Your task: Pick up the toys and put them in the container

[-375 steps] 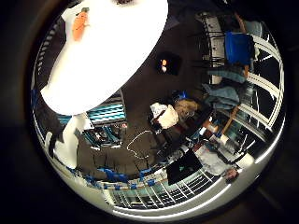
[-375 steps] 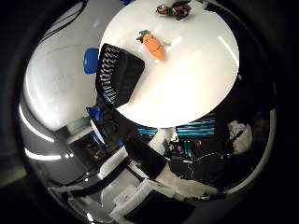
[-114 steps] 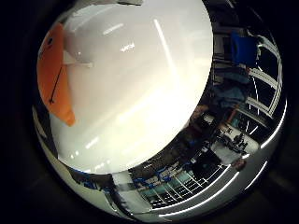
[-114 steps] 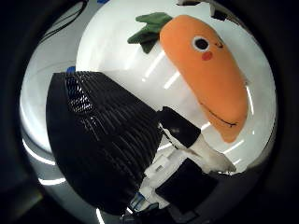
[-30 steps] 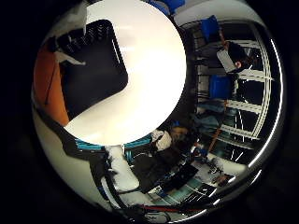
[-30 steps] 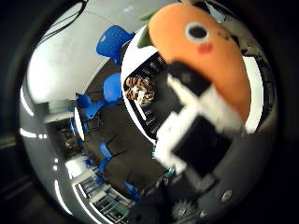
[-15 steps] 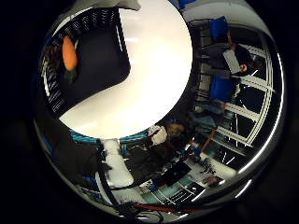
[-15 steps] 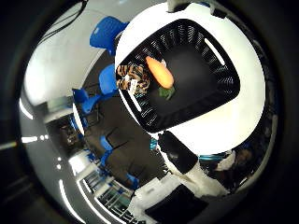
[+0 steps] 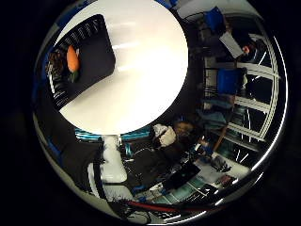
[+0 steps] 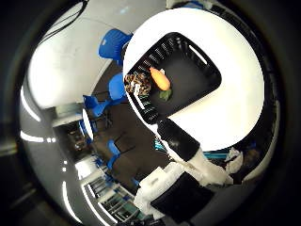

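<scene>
A: Fingers, how far open?

B: Open and loose, going by the one black-and-white length of the fingers (image 10: 178, 139) in the thumb-side view. Stretched out fairly straight from the white hand (image 10: 188, 186). Nothing held, nothing touched.

A: And the toys?

B: Well apart from the fingers, far below the palm. Orange carrot toy (image 10: 160, 78) with a green leafy end, lying inside the black container (image 10: 200, 77), close to one slotted wall. Mottled brown toy (image 10: 136, 83) just beside the carrot, right at that same wall; inside or just outside, impossible to tell.

A: Where is the container relative to the fingers?

B: Out beyond the fingertip, with one corner nearest it. Resting on a round white table (image 10: 235, 113), toward the table's rim.

A: Any brands, labels or writing?

B: Too small to read on the toys or the container.

A: Around the table?

B: Blue chairs (image 10: 114, 46) on a dark floor, off to the left of the container in the thumb-side view.
</scene>
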### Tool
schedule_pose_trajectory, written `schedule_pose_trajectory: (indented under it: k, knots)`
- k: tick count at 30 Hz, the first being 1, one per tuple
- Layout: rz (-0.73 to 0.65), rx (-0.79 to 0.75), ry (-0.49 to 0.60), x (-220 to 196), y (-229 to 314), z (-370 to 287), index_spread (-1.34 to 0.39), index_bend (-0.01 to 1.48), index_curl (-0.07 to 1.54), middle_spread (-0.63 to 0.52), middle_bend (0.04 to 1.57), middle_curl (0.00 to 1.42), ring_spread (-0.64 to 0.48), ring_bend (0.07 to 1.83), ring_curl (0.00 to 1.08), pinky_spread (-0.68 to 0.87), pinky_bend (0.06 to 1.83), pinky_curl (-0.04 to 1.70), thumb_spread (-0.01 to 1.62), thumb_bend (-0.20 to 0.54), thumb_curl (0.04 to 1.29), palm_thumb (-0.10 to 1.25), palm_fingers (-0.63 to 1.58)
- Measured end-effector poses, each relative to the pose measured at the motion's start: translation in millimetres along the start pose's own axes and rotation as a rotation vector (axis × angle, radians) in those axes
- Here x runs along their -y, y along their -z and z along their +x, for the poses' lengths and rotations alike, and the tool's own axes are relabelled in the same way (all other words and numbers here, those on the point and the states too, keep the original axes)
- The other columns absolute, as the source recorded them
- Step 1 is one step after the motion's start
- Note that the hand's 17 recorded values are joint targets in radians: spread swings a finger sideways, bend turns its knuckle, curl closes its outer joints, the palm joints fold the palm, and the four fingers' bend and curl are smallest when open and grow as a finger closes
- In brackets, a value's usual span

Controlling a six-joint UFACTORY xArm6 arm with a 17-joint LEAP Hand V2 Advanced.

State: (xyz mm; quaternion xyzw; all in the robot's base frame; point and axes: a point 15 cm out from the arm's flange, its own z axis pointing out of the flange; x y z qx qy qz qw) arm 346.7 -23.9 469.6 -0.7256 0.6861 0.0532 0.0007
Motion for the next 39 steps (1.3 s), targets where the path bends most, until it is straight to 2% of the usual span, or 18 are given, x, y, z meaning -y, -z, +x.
schedule_pose_trajectory:
  k: [7, 16, 39]
  knots:
    - [-0.005, 0.064, -0.048, -45.0, -13.4, 45.9, -0.44, 0.17, 0.3, 0.0, 0.28, 0.34, 0.2, 0.41, 0.21, 0.45, 0.42, 0.25, 1.25, -0.016, 0.27, 0.56, 0.3]
    - [-0.032, 0.107, -0.094, -73.5, -32.2, 92.3, -0.44, 0.17, 0.3, -0.02, 0.28, 0.34, 0.21, 0.39, 0.2, 0.45, 0.39, 0.24, 1.25, -0.015, 0.26, 0.56, 0.32]
    - [-0.044, 0.118, -0.075, -78.4, -41.7, 105.3, -0.44, 0.17, 0.3, -0.02, 0.27, 0.34, 0.21, 0.36, 0.19, 0.45, 0.35, 0.24, 1.25, -0.015, 0.26, 0.56, 0.35]
